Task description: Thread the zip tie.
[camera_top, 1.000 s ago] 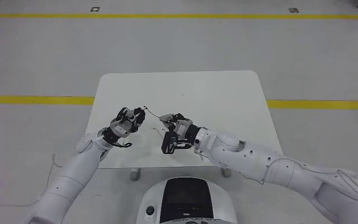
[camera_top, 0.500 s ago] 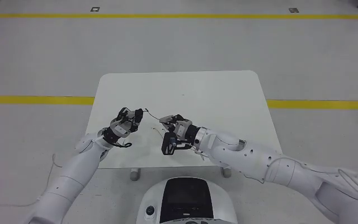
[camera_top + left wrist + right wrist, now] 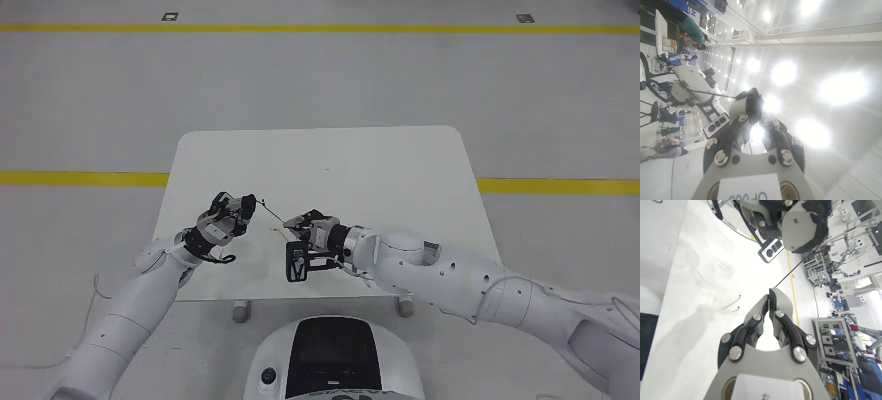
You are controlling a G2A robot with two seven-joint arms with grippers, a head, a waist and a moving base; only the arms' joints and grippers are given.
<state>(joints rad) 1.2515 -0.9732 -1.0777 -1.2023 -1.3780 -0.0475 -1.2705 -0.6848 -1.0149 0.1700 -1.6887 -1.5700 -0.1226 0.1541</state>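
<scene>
I've got one white rectangular tabletop (image 3: 380,170) with rounded corners, and both arms sit over its near-left part, close to the near edge. The wide stretch of surface runs away from them toward the far and right edges. The left edge is just beside the left arm's wrist.

Two grippers, tips turned toward each other and near but apart. The left gripper (image 3: 246,204) is on the left-edge side and the right gripper (image 3: 296,218) is nearer the middle of the near edge. In the right wrist view, the right gripper (image 3: 769,294) has its ribbed pads pressed together. A thin black plastic zip tie (image 3: 789,273) comes straight out of that pinch and runs up to the left gripper (image 3: 810,228).

The left wrist view gives me the other end. The left gripper (image 3: 750,95) has its fingers closed on the zip tie (image 3: 711,93), and the strap runs taut across to the right gripper (image 3: 687,89). So each gripper clamps one end. From above, the zip tie (image 3: 270,209) is just a fine dark line in the air between the tips, off the tabletop.

Zip ties, I count three: the held one and two loose zip ties (image 3: 732,303) of the same thin black kind. They lie flat on the tabletop just beside each other, with the other one (image 3: 735,310) slightly curved. Neither touches a gripper.
</scene>
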